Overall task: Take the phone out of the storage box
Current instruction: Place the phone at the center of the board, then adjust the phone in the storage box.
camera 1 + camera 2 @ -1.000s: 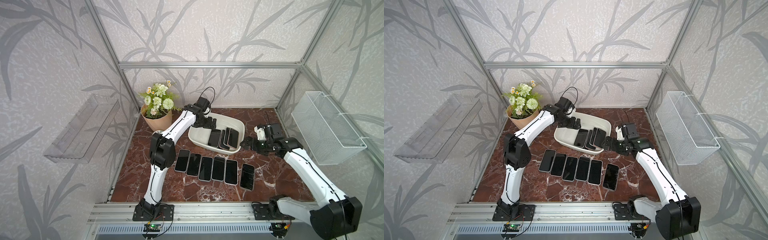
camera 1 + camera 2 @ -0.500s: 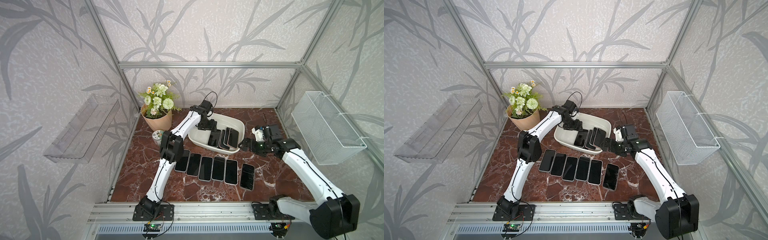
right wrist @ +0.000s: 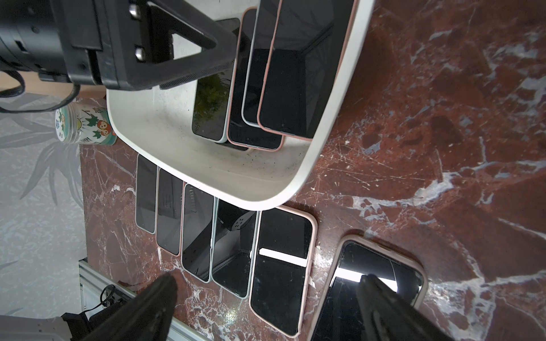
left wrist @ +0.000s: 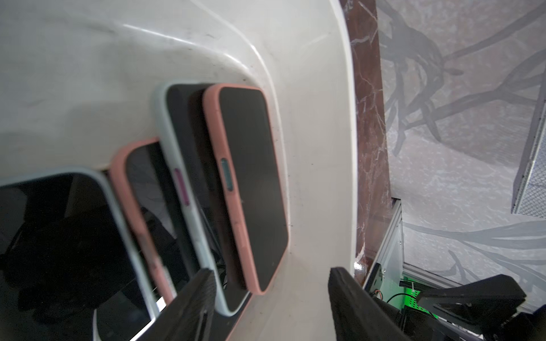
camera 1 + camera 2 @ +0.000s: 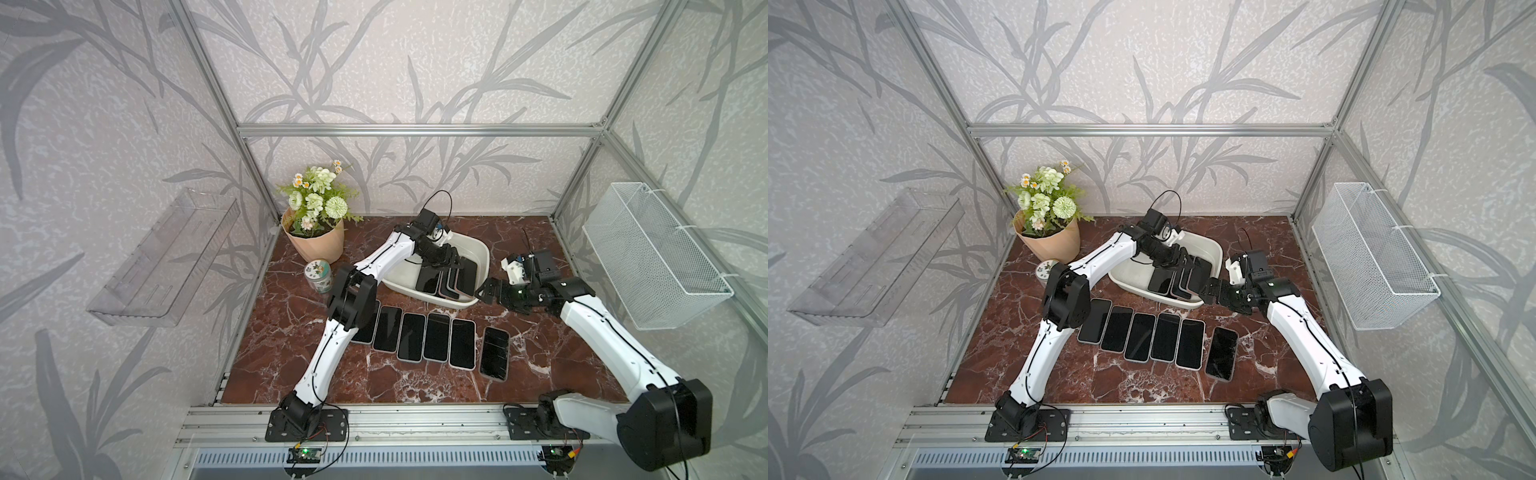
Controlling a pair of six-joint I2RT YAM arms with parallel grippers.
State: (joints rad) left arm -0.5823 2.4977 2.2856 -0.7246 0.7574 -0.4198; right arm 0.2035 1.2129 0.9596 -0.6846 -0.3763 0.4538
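The storage box [image 5: 401, 276] [image 5: 1128, 275] is an off-white tub at the back middle of the marble table. Several dark-screened phones [image 5: 446, 280] [image 5: 1177, 280] lean in a stack against its right wall. My left gripper [image 5: 455, 262] [image 5: 1185, 262] reaches down into the box over their far ends. In the left wrist view, my left gripper [image 4: 270, 271] is open. The corner of the pink-cased phone [image 4: 251, 183] lies between its fingers, untouched. My right gripper [image 5: 484, 291] [image 3: 269, 282] hangs open and empty just outside the box's front right corner.
A row of several phones [image 5: 436, 343] lies screen-up on the table [image 5: 291, 353] in front of the box. A flower pot [image 5: 316, 241] and a small jar [image 5: 318, 276] stand at the back left. A wire-mesh basket [image 5: 648, 257] and a clear tray [image 5: 166, 257] hang on the side walls.
My left gripper has swung from the box's back left edge to above the leaning phones, and its jaws have narrowed. The right gripper has barely moved.
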